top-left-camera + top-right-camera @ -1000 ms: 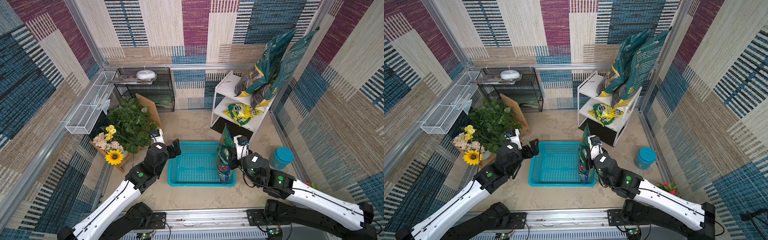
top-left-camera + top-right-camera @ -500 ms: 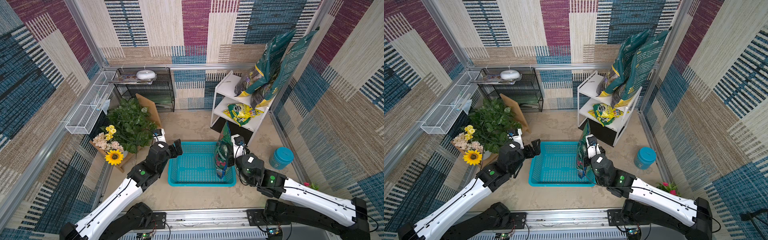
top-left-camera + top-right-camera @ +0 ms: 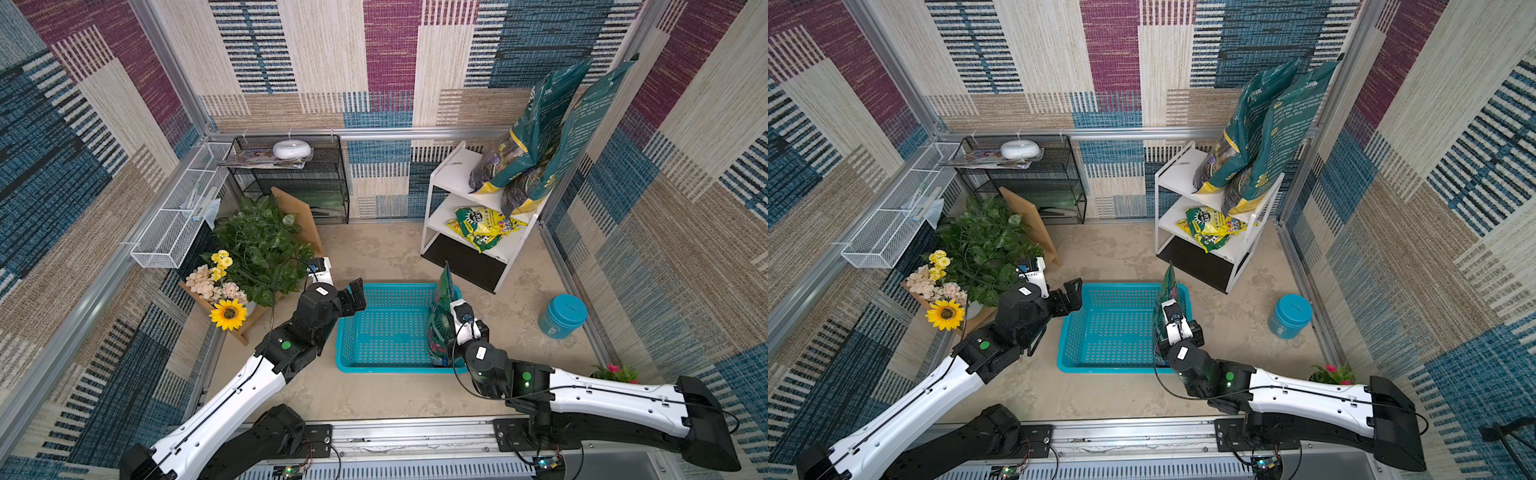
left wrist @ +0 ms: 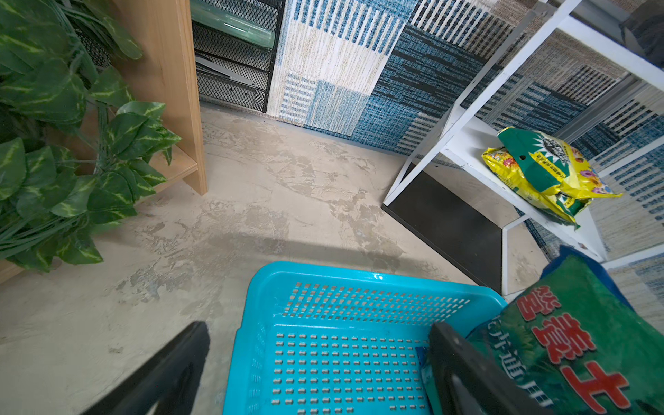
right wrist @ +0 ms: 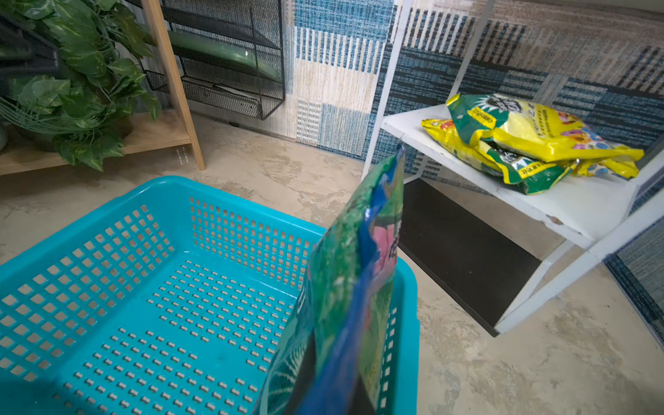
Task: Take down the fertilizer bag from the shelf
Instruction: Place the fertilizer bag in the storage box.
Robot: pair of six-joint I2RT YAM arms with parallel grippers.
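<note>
Over the right-hand end of the teal basket (image 3: 390,368), the fertilizer bag (image 3: 441,307) stands nearly upright and edge-on, well off the shelf (image 3: 451,178). Its lower end is inside the basket wall; whether it touches the floor of the basket cannot be told. The right gripper (image 3: 445,338) has its jaws pressed together on the bag's side, the pouch pinched thin between them.

The bag looks like a glossy film pouch of loose fill: soft, likely to slump and fold, probably slippery on its printed face and moderately heavy for its size. A pinch on a flattened edge or seam should hold best, since the bulging middle would squash and slide.

The left gripper (image 4: 316,359) hovers by the basket's left rim with its jaws spread and nothing between them.

By count:
- One green bag is in hand.
- Two tall teal bags (image 3: 536,124) lean on the shelf's top board.
- At least two yellow bags (image 5: 531,143) are stacked on its lower board.
- There is one basket, one shelf and one teal lidded tub (image 3: 562,316) on the floor.
</note>
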